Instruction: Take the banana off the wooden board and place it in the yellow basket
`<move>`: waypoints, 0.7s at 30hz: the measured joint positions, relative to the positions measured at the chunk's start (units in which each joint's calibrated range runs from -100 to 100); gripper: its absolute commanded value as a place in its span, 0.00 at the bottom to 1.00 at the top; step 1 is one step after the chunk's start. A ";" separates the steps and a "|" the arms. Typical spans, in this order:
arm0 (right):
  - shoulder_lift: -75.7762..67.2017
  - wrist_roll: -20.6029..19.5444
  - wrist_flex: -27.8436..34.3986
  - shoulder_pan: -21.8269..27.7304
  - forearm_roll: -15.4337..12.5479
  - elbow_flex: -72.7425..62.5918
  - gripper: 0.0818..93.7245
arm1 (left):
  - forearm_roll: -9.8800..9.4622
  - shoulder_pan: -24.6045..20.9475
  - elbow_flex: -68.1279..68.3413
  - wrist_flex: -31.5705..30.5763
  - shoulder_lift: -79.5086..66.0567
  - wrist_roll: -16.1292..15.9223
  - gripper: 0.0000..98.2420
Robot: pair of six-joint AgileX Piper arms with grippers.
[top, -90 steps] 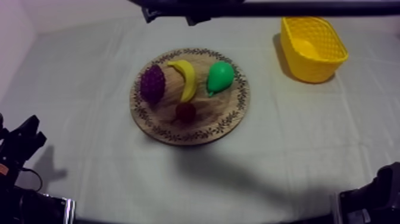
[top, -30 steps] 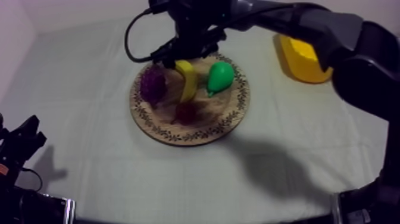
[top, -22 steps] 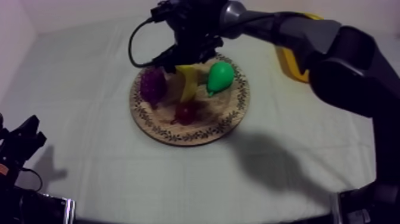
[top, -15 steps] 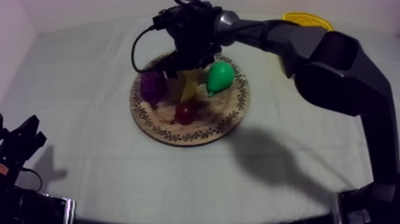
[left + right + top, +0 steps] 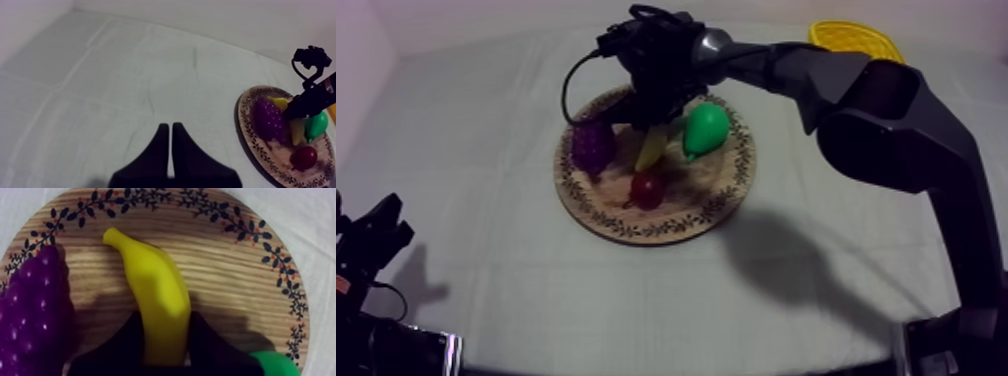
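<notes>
The yellow banana (image 5: 652, 150) lies on the round wooden board (image 5: 716, 210) between the purple grapes (image 5: 592, 145) and the green pear (image 5: 706, 128). My right gripper (image 5: 654, 118) is down over the banana's far half. In the right wrist view its black fingers press against both sides of the banana (image 5: 155, 298), which still rests on the board (image 5: 225, 263) beside the grapes (image 5: 30, 318). My left gripper (image 5: 171, 125) hangs shut and empty over bare cloth at the near left (image 5: 376, 235). The yellow basket (image 5: 851, 35) stands at the far right, partly hidden by the right arm.
A small red fruit (image 5: 648, 187) sits on the board just in front of the banana. The right arm spans from the near right edge across to the board. Bare cloth stretches left of and in front of the board.
The right arm came in from the far side, swung over the board and lowered its gripper onto the banana. The left arm and the fruit have stayed put.
</notes>
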 measured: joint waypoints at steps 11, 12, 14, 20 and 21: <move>-8.82 0.05 1.05 -0.27 -0.02 6.31 0.07 | 0.00 0.00 0.00 -0.02 0.00 0.00 0.00; -10.25 0.12 1.22 -0.27 0.06 7.23 0.07 | 0.00 0.00 0.00 -0.02 0.00 0.00 0.00; -13.25 0.24 1.72 -0.22 0.13 9.13 0.07 | 0.00 0.00 0.00 -0.02 0.00 0.00 0.00; -24.65 0.64 2.04 0.01 1.84 16.02 0.07 | 0.00 0.00 0.00 -0.02 0.00 0.00 0.00; -26.73 0.64 2.04 0.16 2.37 17.29 0.07 | 0.00 0.00 0.00 -0.02 0.00 0.00 0.00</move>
